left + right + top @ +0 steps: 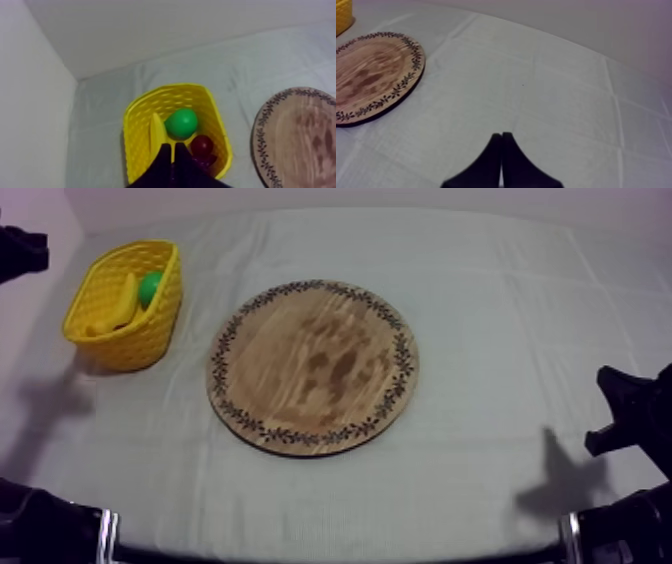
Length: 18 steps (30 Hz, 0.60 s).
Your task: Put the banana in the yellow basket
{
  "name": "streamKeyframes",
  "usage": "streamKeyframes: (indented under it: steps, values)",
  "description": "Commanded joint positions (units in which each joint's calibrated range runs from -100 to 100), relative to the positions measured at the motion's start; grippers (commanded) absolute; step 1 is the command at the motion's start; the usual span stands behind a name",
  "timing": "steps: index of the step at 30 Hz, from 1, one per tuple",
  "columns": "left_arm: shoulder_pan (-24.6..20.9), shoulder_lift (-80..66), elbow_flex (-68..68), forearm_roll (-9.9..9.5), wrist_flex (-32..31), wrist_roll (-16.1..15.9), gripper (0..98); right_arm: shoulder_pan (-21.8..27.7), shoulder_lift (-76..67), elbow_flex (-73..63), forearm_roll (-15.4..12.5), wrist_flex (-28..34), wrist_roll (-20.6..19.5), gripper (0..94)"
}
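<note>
High up, to the left of the yellow basket [135, 107], your left gripper [174, 145] is closed and empty; the banana [158, 134] lies inside.
Likely light, stiff and smooth, it is best gripped mid-length. Left wrist view adds a small red fruit [202, 145] beside the tip; top view gives the whole wooden board [312, 368]. Right gripper [501, 135] is closed on nothing.

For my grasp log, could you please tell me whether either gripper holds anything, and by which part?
Nothing is held: the left gripper, high up to the left of the yellow lattice basket, and the right gripper, over the grey-white cloth, are both shut on nothing.
</note>
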Motion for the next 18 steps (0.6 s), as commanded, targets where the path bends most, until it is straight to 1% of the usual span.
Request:
streamKeyframes:
  steps: [1, 4, 6, 10, 16, 18]
  values:
    - [0.75, -12.62, 6.89, -0.06, -1.25, 0.31, 0.0, 0.0, 0.0, -0.03, 0.0, 0.03, 0.01, 0.3]
    - [1.05, -18.87, 12.44, -0.32, -3.07, 0.68, 0.0, 0.0, 0.0, -0.03, 0.0, 0.03, 0.01, 0.3]
    - [0.96, -22.61, 16.18, -0.85, -4.42, 1.26, 0.0, 0.0, 0.0, -0.03, 0.0, 0.03, 0.01, 0.3]
    - [0.45, -29.41, 23.25, -1.89, -7.55, 2.88, 0.0, 0.0, 0.0, -0.03, 0.0, 0.03, 0.02, 0.3]
    - [-0.35, -38.33, 32.07, -2.31, -10.12, 4.93, 0.0, 0.0, 0.0, -0.03, 0.0, 0.03, 0.01, 0.3]
    - [-0.54, -40.55, 34.52, -2.68, -11.32, 6.32, 0.0, 0.0, 0.0, -0.03, 0.0, 0.03, 0.01, 0.3]
